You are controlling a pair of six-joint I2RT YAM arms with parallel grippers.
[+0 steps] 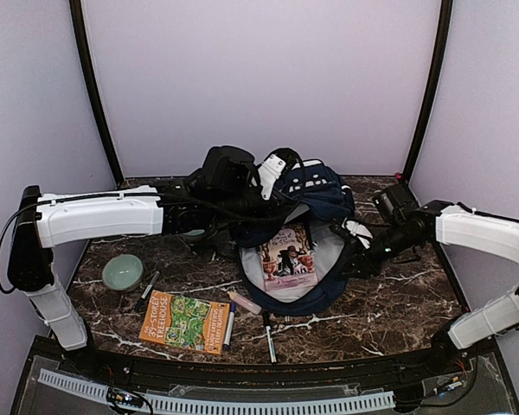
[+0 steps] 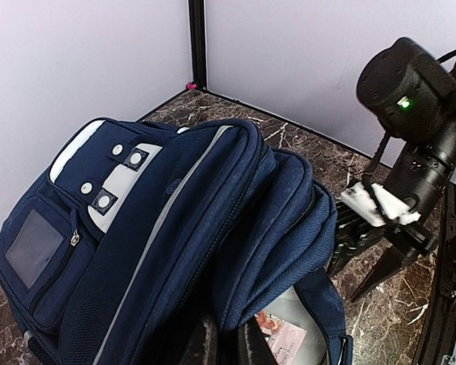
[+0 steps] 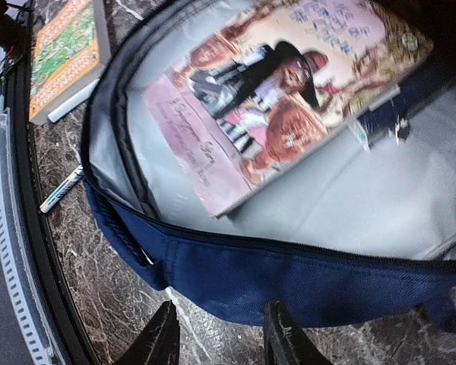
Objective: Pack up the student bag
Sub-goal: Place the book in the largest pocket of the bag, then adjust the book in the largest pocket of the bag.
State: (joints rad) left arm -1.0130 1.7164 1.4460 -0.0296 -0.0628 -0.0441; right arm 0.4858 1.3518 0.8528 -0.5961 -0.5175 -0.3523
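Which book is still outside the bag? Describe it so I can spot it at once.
Find the open navy student bag mid-table, then look at the marble to its near-left. The loose book lies flat there, just nearer than a pale green bowl. Its orange-and-green cover sets it apart from the pink-brown book inside the bag.

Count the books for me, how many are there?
2: a pink book inside the open student bag, an orange-green book on the table left of it. Others may hide in the bag.
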